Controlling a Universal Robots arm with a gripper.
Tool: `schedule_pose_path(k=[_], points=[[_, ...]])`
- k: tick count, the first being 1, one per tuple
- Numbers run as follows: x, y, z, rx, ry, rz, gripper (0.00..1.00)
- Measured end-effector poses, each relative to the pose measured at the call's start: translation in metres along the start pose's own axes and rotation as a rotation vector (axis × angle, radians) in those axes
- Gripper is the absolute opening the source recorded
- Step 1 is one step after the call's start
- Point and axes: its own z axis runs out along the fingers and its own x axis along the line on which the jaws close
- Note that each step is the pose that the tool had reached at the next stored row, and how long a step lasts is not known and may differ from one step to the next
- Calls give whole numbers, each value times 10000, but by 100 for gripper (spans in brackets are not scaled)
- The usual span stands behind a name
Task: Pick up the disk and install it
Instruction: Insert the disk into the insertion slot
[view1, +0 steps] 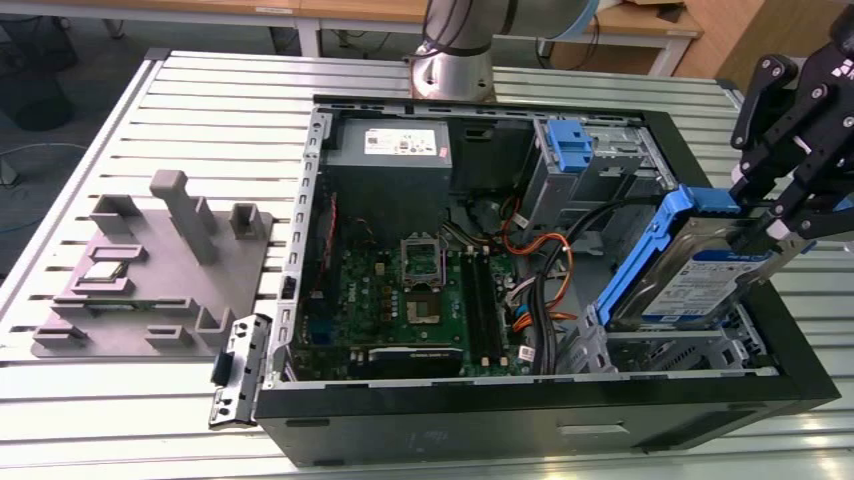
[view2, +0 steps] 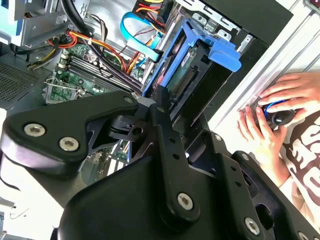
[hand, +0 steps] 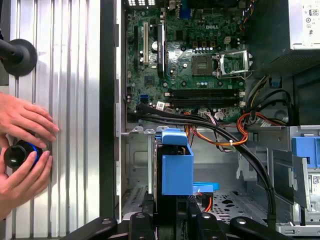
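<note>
Fingers (view2: 161, 120) tight around the disk (view1: 694, 285)

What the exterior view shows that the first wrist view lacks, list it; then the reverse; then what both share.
Exterior view: the grey fixture plate on the slatted table at that view's left, the arm's base behind the case, and the disk seen tilted, label showing.
First wrist view: a person's hands around a round black-and-blue knob beside the case.
Both: the gripper shut on the disk, the motherboard, the processor socket, the orange cables.
</note>
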Motion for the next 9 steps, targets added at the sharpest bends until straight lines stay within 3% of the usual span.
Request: schedule_pose_path(k=[5, 9], points=[[1, 3, -55, 0, -2, 0, 35], [9, 3, -61, 0, -3, 0, 35]])
